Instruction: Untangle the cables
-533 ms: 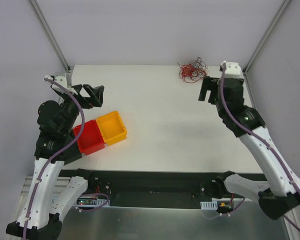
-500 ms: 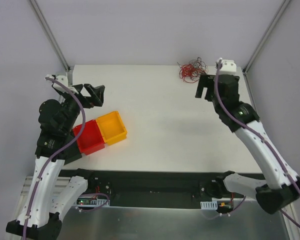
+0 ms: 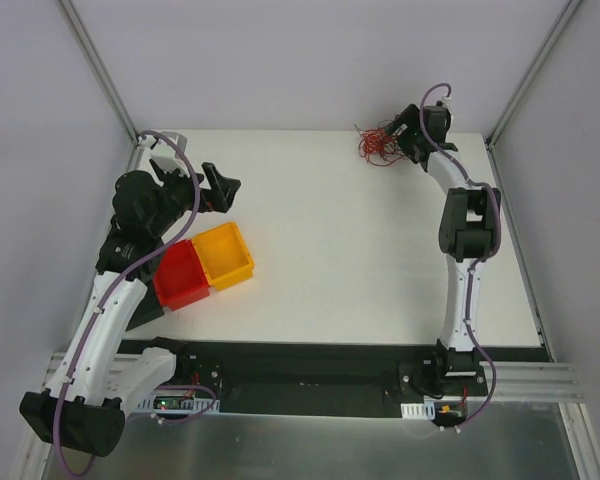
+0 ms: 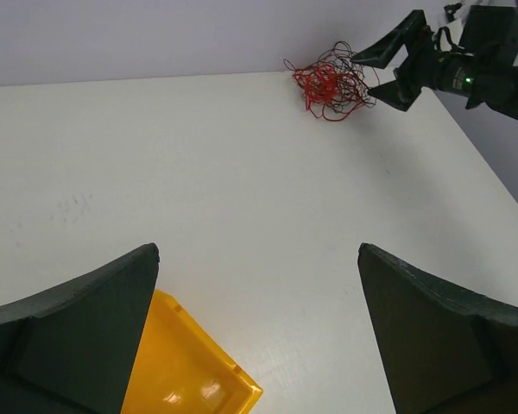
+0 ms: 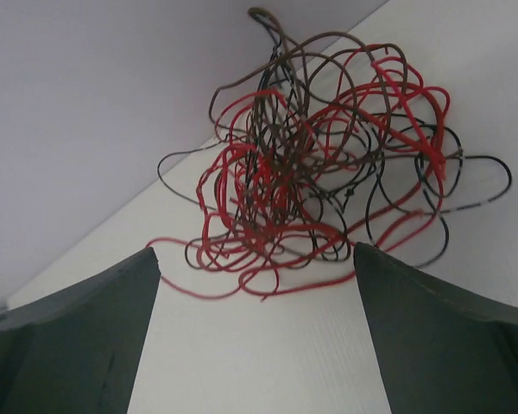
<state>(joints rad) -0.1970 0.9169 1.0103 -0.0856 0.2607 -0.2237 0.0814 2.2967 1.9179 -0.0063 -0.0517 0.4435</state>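
Right end effector [image 3: 402, 136] is stretched out to the far right corner of the counter [image 3: 330, 230], jaws spread as wide as they go and gripping nothing. It points at the cables [image 3: 380, 143], a loose knot of thin red and dark wires lying against the back edge of the counter, close to the wall. The knot sits straight ahead of the open fingers, just beyond the tips and roughly centred in the gap, so a short push forward looks like all that is needed before closing. I cannot tell whether the tips already brush the outermost loops. The bundle has no real long axis; it is a roundish clump, a little wider than deep, with a few stray loops trailing flat on the counter toward the arm. Left end effector [image 3: 212, 190] is well apart from it, hovering near the left side above the yellow bin [image 3: 225, 255] and red bin [image 3: 180, 275], also wide open and empty, facing across the counter toward the knot. By my reckoning the right arm is plainly the nearer one for a first pinch.
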